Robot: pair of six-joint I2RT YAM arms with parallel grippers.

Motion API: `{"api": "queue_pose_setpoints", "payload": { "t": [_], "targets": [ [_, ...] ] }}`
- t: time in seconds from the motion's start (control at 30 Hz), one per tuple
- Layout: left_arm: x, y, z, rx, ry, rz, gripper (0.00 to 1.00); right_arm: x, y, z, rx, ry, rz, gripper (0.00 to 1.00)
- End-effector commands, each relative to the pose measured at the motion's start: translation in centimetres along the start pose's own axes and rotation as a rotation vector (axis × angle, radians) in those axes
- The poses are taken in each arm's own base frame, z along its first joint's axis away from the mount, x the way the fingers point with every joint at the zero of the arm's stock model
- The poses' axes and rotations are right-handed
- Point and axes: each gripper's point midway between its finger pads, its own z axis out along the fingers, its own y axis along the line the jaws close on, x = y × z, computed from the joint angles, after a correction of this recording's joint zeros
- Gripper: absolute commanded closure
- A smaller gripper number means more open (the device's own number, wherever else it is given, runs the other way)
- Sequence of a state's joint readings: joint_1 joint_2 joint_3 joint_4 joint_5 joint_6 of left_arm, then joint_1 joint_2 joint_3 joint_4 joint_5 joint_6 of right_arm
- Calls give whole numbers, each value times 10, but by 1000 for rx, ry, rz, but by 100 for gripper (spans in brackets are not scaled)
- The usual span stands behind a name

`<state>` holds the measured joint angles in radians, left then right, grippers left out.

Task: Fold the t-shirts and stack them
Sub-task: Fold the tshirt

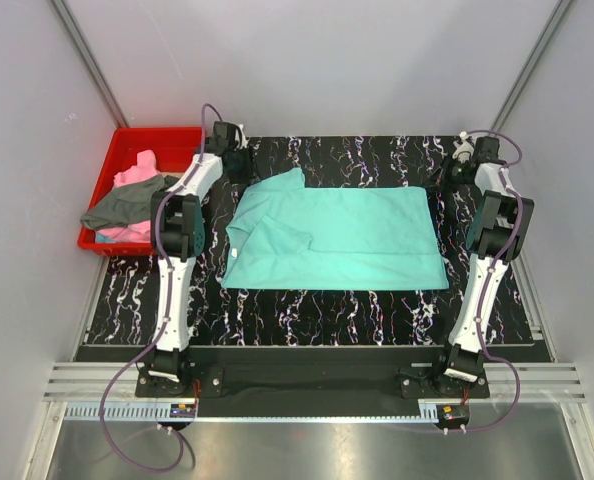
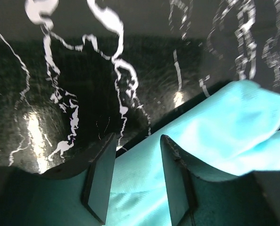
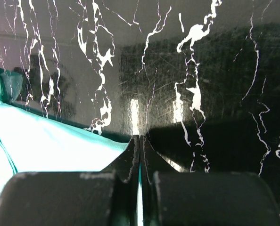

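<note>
On my screen the teal t-shirt (image 1: 337,235) reads as soft matt cloth, a fine knit with shallow creases, and it shows a faint sheen in the left wrist view. The pink t-shirt (image 1: 135,172) and dark grey t-shirt (image 1: 127,205) look like the same dull, crumpled fabric. The red bin (image 1: 157,140) is smooth, slightly shiny plastic. The table top (image 1: 307,305) is black with white marbled veins, hard and glossy enough to mirror the lamps. I see the fingers (image 2: 100,181) of the left gripper (image 2: 137,141) as matt black plastic, scuffed pale along their edges. The rails (image 1: 307,380) at the near edge are bare brushed metal
</note>
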<state>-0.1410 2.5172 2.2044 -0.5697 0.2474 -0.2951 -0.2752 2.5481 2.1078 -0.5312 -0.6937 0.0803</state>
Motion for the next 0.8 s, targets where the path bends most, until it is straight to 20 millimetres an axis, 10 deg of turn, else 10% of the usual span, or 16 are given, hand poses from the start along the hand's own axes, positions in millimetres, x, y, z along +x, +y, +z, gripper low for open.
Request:
{"api": "queue_pose_setpoints", "payload": {
  "t": [0.0, 0.3, 0.63, 0.77],
  "targets": [
    [-14, -3, -3, 18, -33, 24, 52, -34, 26, -24, -22, -87, -76, 100],
    [-2, -13, 2, 67, 8, -2, 58, -33, 27, -23, -30, -88, -68, 100],
    [-11, -59, -16, 274, -14, -15, 98, -38, 33, -25, -46, -99, -68, 100],
    [-27, -68, -29, 299, -56, -34, 100, -40, 31, -26, -37, -107, -73, 100]
  ]
}}
